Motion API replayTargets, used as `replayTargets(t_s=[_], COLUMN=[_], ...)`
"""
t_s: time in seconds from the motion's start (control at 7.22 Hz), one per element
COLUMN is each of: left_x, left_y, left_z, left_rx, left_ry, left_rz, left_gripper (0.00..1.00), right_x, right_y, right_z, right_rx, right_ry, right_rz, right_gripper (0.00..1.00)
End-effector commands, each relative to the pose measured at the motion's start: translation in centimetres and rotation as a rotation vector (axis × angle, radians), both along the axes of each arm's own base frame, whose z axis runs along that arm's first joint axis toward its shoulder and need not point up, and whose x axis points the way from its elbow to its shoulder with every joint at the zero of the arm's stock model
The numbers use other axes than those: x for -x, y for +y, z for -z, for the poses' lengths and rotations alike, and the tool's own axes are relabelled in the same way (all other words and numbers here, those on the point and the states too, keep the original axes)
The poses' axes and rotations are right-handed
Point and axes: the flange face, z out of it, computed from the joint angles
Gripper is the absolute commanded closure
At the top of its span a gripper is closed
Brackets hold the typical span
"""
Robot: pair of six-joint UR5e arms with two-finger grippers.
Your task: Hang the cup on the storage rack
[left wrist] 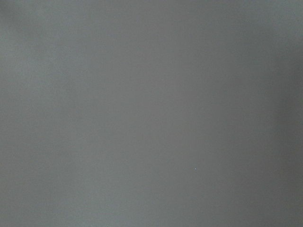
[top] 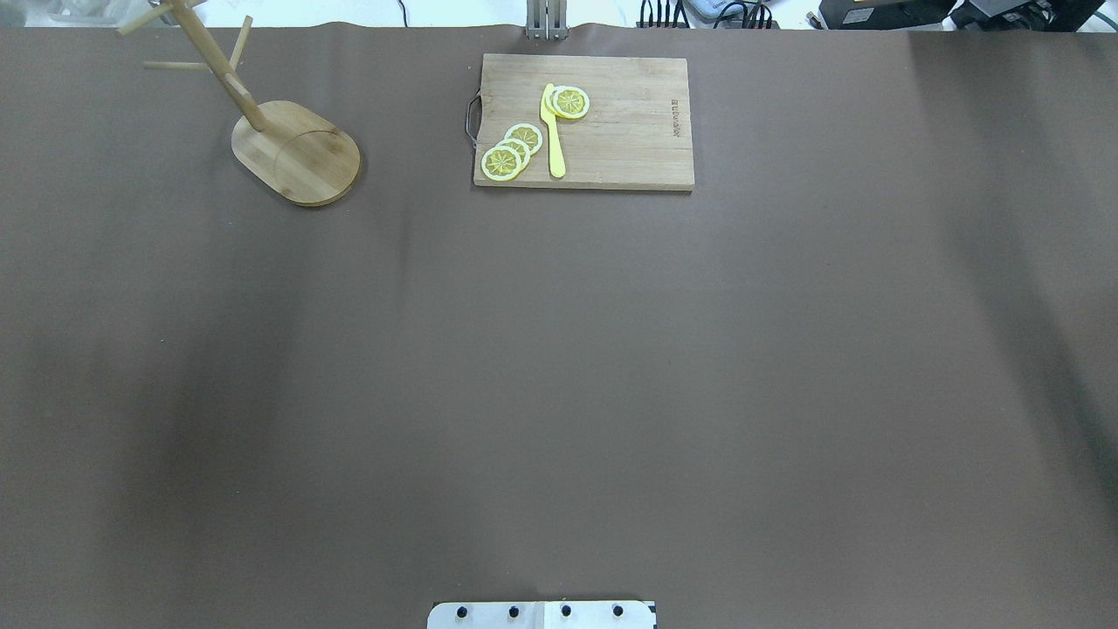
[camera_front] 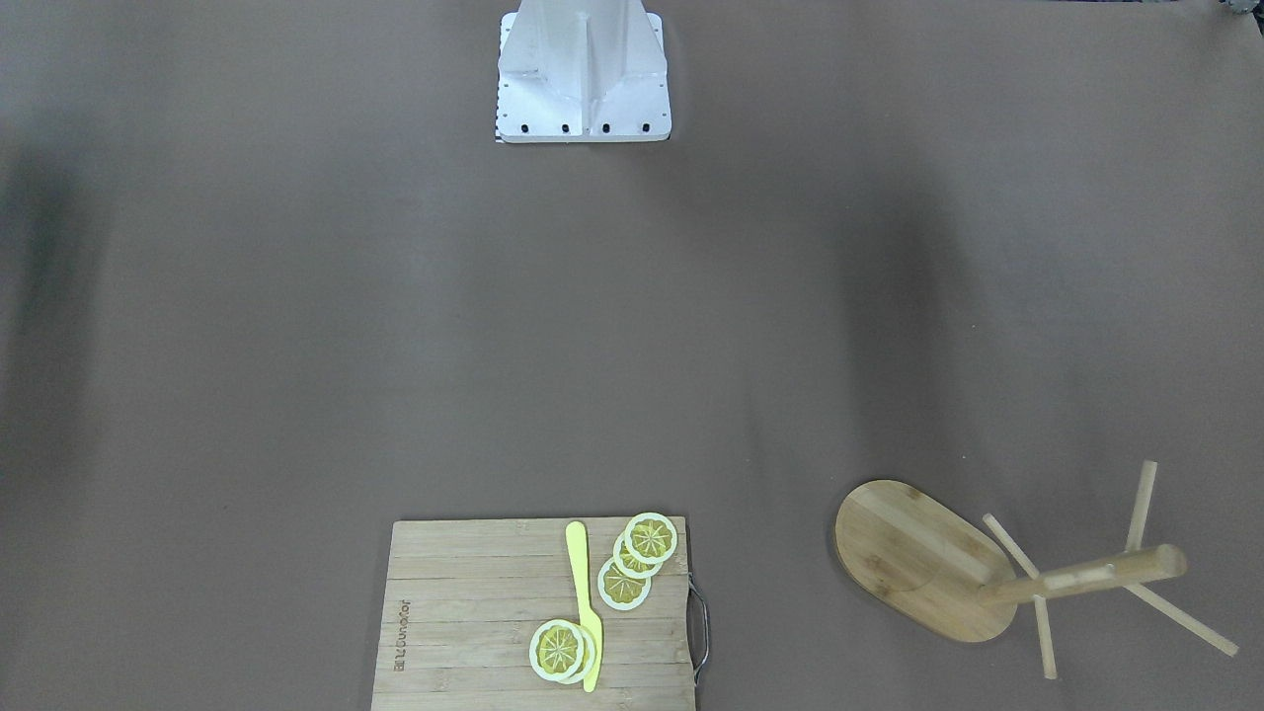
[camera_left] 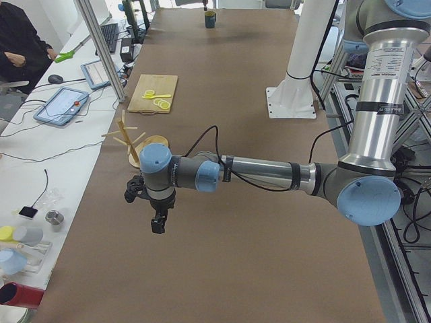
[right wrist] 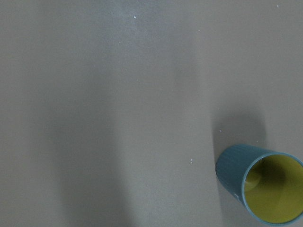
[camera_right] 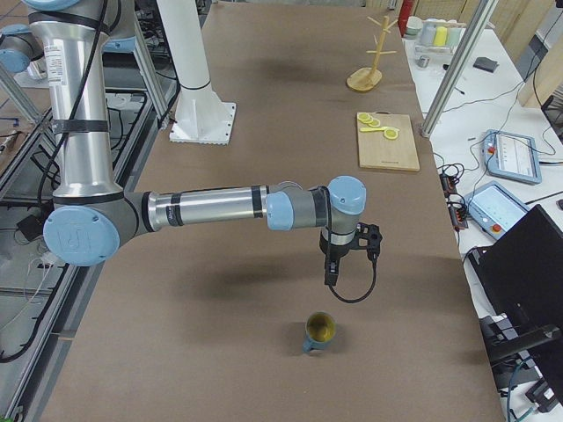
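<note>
The blue-grey mug (camera_right: 319, 332) stands upright on the tabletop (top: 559, 349), well apart from the mug tree (top: 297, 153). I cannot tell how either arm's jaws stand

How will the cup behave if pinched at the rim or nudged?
The cup looks rigid, probably ceramic, so it should not flex but could chip if dropped. It stands upright on the table, mouth up, so a low push should slide it rather than roll it. Being taller than wide, it may tip if pushed near the rim.
</note>
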Motion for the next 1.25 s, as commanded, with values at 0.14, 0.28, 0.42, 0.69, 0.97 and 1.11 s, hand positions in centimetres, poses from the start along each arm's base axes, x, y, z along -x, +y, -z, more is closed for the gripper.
replayTargets(t_s=[0.14,0.28,0.42,0.69,0.97,1.11], left_x=[-0.05,-0.04,-0.04,-0.13,-0.14,-0.21], left_y=[0.0,-0.02,-0.01,-0.15,-0.21,-0.28], left_z=[0.06,0.07,-0.08,0.01,0.07,0.15], left_rx=[-0.001,-0.003,0.0,-0.001,-0.002,-0.003], left_ry=[0.001,0.0,0.0,0.0,0.0,-0.002], left_rz=[-0.001,-0.001,-0.001,-0.002,-0.004,-0.004], left_gripper=[0.01,0.01,0.01,0.01,0.01,0.01], right_x=[0.09,0.09,0.17,0.33,0.34,0.34], right_y=[0.0,0.0,0.0,-0.02,-0.09,-0.09], right_z=[0.06,0.06,-0.02,0.08,0.31,0.31], right_rx=[-0.001,-0.001,0.001,-0.002,-0.008,-0.007], right_ry=[-0.002,-0.002,-0.002,-0.002,-0.002,-0.003], right_rz=[0.002,0.002,0.003,0.006,0.007,0.006], right_gripper=[0.0,0.0,0.0,0.0,0.0,0.0])
